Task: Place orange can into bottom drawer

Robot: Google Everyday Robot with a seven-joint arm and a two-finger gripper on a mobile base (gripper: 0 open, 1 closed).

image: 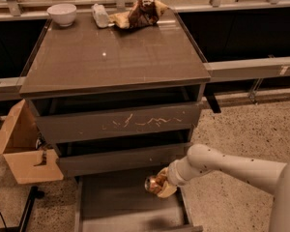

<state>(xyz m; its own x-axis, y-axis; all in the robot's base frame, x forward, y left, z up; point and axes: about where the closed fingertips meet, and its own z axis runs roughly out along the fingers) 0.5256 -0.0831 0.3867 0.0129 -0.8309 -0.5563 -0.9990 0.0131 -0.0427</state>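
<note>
Camera view showed the gripper [159, 184] low at the front of the cabinet, at the end of a white arm [232, 166] reaching in from the right. Its fingers were closed around the orange can [153, 181], which lay roughly on its side with a silver end facing left. The can was held above the right part of the bottom drawer [118, 208], which stood pulled out, and it was not resting on the drawer's floor. Just above were the plain middle drawer front [121, 160] and the scratched drawer front [121, 123]. At the back of the worktop [111, 62] sat a white bowl [62, 13], a small clear bottle [100, 15] and a brown snack bag [138, 13]. A cardboard box [24, 151] stood left of the cabinet.
</note>
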